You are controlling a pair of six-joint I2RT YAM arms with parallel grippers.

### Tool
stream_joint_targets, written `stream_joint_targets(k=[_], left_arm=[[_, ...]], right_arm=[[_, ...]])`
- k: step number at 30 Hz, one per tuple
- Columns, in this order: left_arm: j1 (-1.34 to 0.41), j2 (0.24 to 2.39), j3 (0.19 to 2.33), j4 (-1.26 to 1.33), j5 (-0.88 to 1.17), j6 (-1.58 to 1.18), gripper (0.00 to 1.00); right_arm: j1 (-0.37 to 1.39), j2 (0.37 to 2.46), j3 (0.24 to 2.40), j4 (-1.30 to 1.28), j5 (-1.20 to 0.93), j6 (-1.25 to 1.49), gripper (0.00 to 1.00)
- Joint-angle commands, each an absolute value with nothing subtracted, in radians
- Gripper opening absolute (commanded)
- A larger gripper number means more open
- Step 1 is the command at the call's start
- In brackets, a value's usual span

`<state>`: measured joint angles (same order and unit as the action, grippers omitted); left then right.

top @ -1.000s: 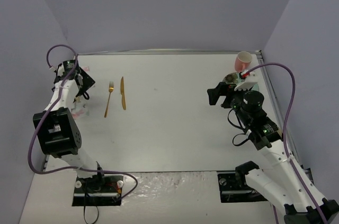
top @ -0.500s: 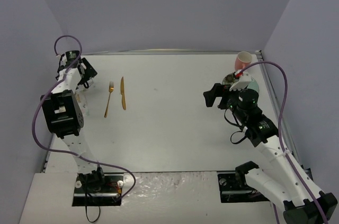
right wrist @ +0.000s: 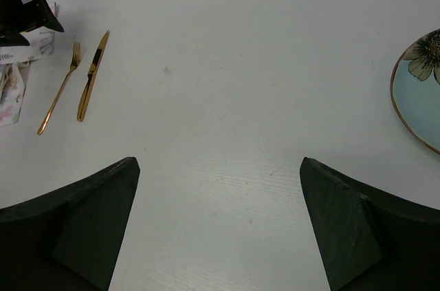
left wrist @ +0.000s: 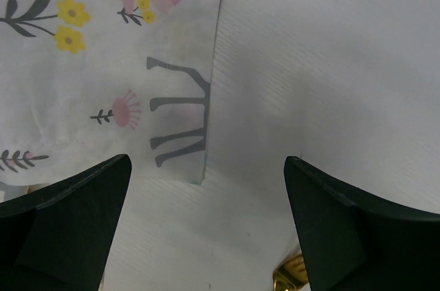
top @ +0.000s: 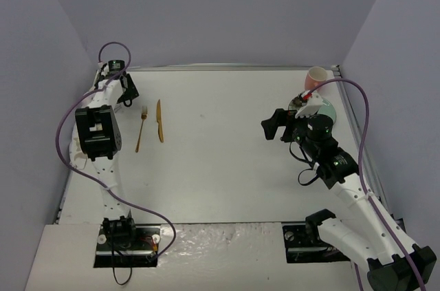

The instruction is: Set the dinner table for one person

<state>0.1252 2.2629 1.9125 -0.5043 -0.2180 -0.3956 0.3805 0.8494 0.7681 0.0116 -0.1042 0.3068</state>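
Observation:
The dinner table [top: 220, 146] is a large white tabletop. A gold fork [top: 141, 128] and gold knife [top: 159, 120] lie side by side at its far left, also in the right wrist view as fork [right wrist: 60, 91] and knife [right wrist: 91, 78]. My left gripper [top: 127, 91] is open and empty, just left of the fork's tip, over the corner of a floral placemat [left wrist: 103, 64]. My right gripper [top: 273, 126] is open and empty above bare table, left of a light blue flowered plate [right wrist: 419, 91].
A pink cup [top: 315, 79] stands at the far right corner, behind the plate [top: 327, 108]. The placemat [right wrist: 12, 88] lies along the left edge. Purple walls close in the table on three sides. A gold tip [left wrist: 289, 277] shows by the left gripper's right finger.
My left gripper has swung from the table's left edge toward the far end and rightward, ending near the fork. My right gripper has edged slightly left.

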Motion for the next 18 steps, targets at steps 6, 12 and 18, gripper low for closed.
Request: stream_joint_targets(k=[6, 12, 18], left_arm=[[0.15, 2.301, 2.022, -0.559, -0.213, -0.407, 0.87], [0.175, 2.309, 2.009, -0.565, -0.169, -0.423, 0.83], [0.186, 2.282, 1.965, -0.558, -0.156, -0.427, 0.82]], right_arm=[[0.385, 0.854, 0.773, 0.096, -0.123, 0.313, 1.0], [0.385, 0.856, 0.769, 0.096, -0.124, 0.316, 1.0], [0.385, 0.851, 0.764, 0.096, -0.123, 0.314, 1.0]])
